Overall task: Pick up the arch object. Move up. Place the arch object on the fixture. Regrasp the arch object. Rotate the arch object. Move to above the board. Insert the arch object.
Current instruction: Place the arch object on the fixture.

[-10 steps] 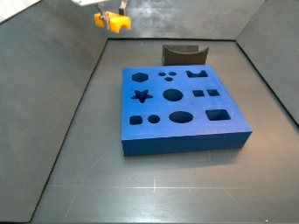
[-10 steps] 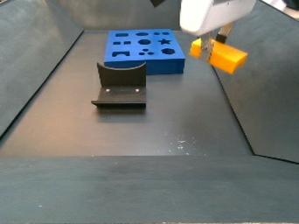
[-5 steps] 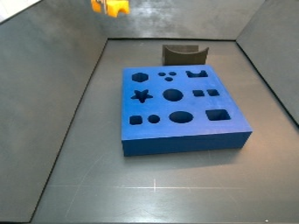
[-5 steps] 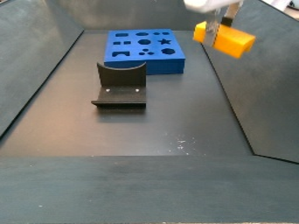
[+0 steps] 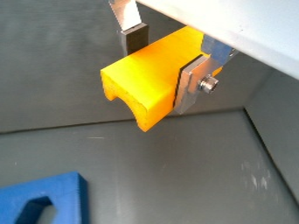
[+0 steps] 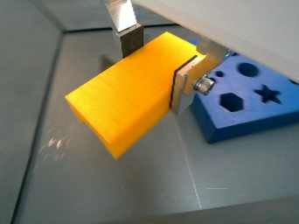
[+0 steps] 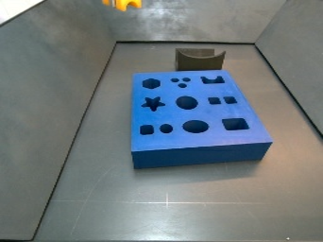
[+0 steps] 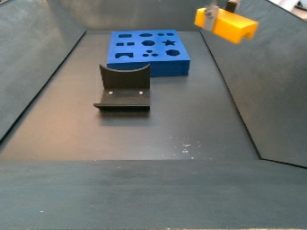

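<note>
My gripper [image 5: 163, 54] is shut on the yellow-orange arch object [image 5: 146, 80], held between the silver fingers in both wrist views [image 6: 117, 101]. Its curved notch shows in a wrist view. In a side view the arch object [image 8: 228, 24] hangs high above the floor by the side wall; in a side view only its lower edge [image 7: 123, 4] shows at the frame's top. The gripper body is mostly out of frame in both side views. The blue board [image 7: 195, 117] with shaped holes lies on the floor [image 8: 149, 51]. The dark fixture [image 8: 124, 87] with its U-notch [image 7: 195, 58] stands beside the board.
Grey walls slope up around the dark floor [image 8: 144, 135]. A corner of the board shows in both wrist views [image 5: 45, 198] [image 6: 246, 96].
The gripper has risen with the arch object; in both side views the object has moved up toward the top of the frame. The board and fixture have not moved.
</note>
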You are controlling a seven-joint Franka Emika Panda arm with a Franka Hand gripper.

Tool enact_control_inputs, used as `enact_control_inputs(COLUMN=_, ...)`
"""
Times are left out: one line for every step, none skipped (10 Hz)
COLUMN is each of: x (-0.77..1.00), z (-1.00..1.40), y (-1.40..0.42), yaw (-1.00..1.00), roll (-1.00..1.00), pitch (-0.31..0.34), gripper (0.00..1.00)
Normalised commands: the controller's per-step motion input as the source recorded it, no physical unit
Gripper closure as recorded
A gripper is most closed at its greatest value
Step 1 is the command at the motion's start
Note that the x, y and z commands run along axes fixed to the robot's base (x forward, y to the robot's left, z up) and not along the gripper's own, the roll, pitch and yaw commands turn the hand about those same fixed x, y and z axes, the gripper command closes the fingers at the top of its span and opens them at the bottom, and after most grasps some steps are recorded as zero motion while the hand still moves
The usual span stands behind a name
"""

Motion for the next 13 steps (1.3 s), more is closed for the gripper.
enact_control_inputs(x=1.0, z=-0.06, y=-0.29, yaw=-1.0, roll=-0.06, pitch=-0.057, gripper=1.0)
enact_control_inputs(x=1.0, z=-0.05, y=-0.27, yaw=-1.0, roll=-0.08, pitch=-0.054, gripper=1.0)
enact_control_inputs(x=1.0, z=-0.05, y=-0.24, yaw=-1.0, roll=-0.09, pitch=-0.053, gripper=1.0)
enact_control_inputs(x=1.0, z=-0.06, y=-0.21, yaw=-1.0, roll=-0.11, pitch=-0.049, gripper=1.0)
enact_control_inputs(x=1.0, z=-0.05, y=-0.2, yaw=-1.0, roll=-0.12, pitch=-0.045, gripper=1.0)
enact_control_inputs(x=1.0, z=-0.05, y=-0.17, yaw=-1.0, roll=-0.15, pitch=-0.041, gripper=1.0)
enact_control_inputs(x=1.0, z=-0.05, y=-0.16, yaw=-1.0, roll=-0.18, pitch=-0.043, gripper=1.0)
enact_control_inputs(x=1.0, z=-0.06, y=-0.13, yaw=-0.69, roll=-0.17, pitch=-0.032, gripper=1.0)
enact_control_inputs(x=1.0, z=-0.05, y=-0.12, yaw=-0.47, roll=-0.15, pitch=-0.026, gripper=1.0)
enact_control_inputs(x=1.0, z=-0.05, y=-0.1, yaw=-0.31, roll=-0.13, pitch=-0.019, gripper=1.0)
enact_control_inputs(x=1.0, z=-0.05, y=-0.09, yaw=-0.2, roll=-0.12, pitch=-0.014, gripper=1.0)
enact_control_inputs(x=1.0, z=-0.05, y=-0.08, yaw=-0.12, roll=-0.12, pitch=-0.005, gripper=1.0)
enact_control_inputs(x=1.0, z=0.03, y=0.34, yaw=-0.02, roll=-1.0, pitch=0.03, gripper=1.0)
